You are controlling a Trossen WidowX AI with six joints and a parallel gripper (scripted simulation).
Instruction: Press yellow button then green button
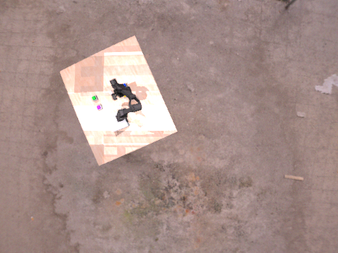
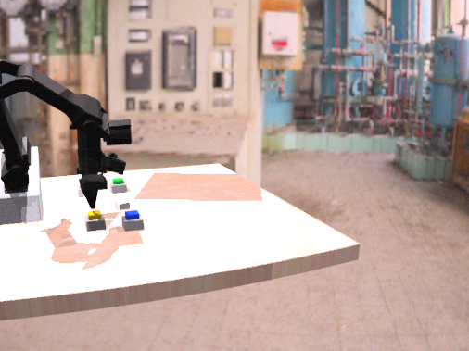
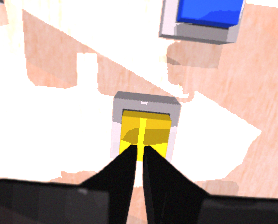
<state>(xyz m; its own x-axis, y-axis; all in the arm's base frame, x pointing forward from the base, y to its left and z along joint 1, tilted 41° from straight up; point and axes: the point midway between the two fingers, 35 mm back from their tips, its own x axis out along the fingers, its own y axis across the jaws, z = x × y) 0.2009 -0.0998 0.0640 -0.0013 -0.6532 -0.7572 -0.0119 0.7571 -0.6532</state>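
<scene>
Above the near-left part of the table (image 2: 259, 248), your gripper (image 2: 91, 202) points straight down with its jaws clenched to a thin slit and nothing between them. In the exterior view the tip hangs just over the yellow button (image 2: 94, 215), close to its cap; you cannot tell from that angle whether it touches. The wrist view puts the two dark fingertips over the near edge of the yellow button (image 3: 146, 132), with a narrow bright gap running between them up the middle of the cap. The button's cap sits in a grey housing (image 3: 145, 104) that frames it on the far side.

Right of the yellow button, just beside it, stands the blue button (image 2: 132, 215) on its own grey base; the wrist view shows it at far right (image 3: 210, 12), apart from the fingers. A small white block (image 2: 122, 205) lies just beyond those two. Farther back sits the green button (image 2: 118, 181), well clear of the gripper. From the top view, the green button (image 1: 94, 97) and a purple button (image 1: 99, 107) lie left of the arm (image 1: 125, 97), near each other.

Your arm reaches in from a pale base block (image 2: 20, 197) at the table's left edge. The tabletop shows white and reddish wood-tone patches.
</scene>
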